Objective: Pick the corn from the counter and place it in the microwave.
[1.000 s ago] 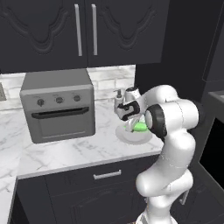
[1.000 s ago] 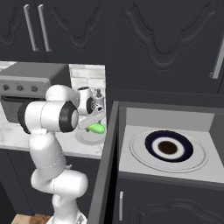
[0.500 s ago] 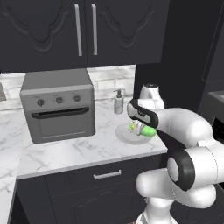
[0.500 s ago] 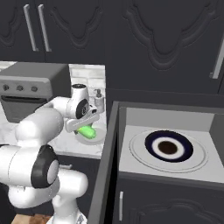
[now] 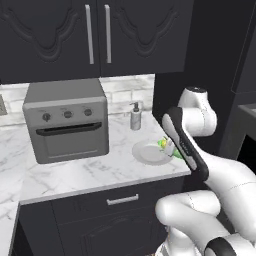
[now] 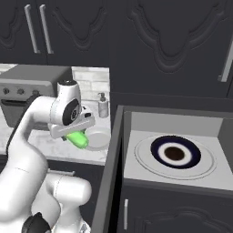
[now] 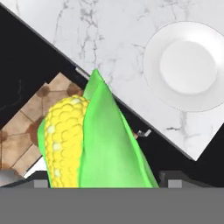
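Marble runs across the table (image 5: 75, 172) in white and grey veins, set over dark cabinets with a silver drawer handle (image 5: 122, 200), and more dark cabinet doors hang above. From my seat I see the arm has swung since a second ago: then it stood tall beside the plate with the corn low at the table's edge; now the forearm reaches across toward the right side of the table, and the corn (image 6: 78, 139) has been carried off the marble, out past its front edge. In the hand view the corn (image 7: 92, 144) sits between the finger tips of the end effector (image 7: 103, 181), yellow kernels bared on one side, green husk on the other, with the tiled floor (image 7: 26, 118) and the table's edge behind it. The end effector (image 6: 75, 132) is pinching the corn.

On the table stand a grey three-knob toaster oven (image 5: 67, 125), a soap dispenser (image 5: 135, 117) against the brick backsplash, and a white plate (image 5: 150, 152) near the front edge, with nothing on it in the hand view (image 7: 190, 65). Right of the table, the microwave (image 6: 173, 157) stands open, its light grey floor carrying a round turntable with a dark-ringed plate (image 6: 175, 153). The corn hangs just left of the microwave's near wall, outside it.
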### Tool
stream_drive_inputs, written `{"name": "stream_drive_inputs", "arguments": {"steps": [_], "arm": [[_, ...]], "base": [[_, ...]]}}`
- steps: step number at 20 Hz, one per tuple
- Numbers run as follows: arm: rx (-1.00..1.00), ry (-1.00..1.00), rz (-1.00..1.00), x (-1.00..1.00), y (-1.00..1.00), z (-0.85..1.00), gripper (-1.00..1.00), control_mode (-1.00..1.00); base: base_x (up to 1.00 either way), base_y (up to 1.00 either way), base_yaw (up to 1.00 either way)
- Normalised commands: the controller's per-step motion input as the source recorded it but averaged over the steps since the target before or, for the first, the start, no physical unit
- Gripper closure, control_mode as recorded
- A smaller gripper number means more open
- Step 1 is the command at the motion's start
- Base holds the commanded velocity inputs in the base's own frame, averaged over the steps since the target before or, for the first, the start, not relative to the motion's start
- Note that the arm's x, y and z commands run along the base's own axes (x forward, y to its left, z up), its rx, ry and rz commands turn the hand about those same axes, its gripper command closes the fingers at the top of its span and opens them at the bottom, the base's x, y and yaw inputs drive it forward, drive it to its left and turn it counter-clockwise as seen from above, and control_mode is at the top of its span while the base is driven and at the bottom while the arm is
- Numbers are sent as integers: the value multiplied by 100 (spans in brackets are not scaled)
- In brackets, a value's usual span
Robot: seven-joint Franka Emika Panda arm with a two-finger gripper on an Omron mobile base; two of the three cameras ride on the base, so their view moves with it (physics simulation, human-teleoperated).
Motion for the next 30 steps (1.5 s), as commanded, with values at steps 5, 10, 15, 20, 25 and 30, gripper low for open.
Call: {"name": "stream_drive_inputs", "arguments": {"steps": [5,10,15,20,25,30], "arm": [[0,-2,-13,-100,0,65,100,-100],[1,0,-19,-100,0,44,100,-100],[0,0,-4,-21,0,4,100,100],[0,0,0,0,0,0,100,100],[0,0,0,0,0,0,100,100],[0,0,0,0,0,0,100,100]], "base": [[0,0,0],[0,0,0],[-1,0,0],[-97,4,-3],[-100,2,-16],[-100,10,-21]]}}
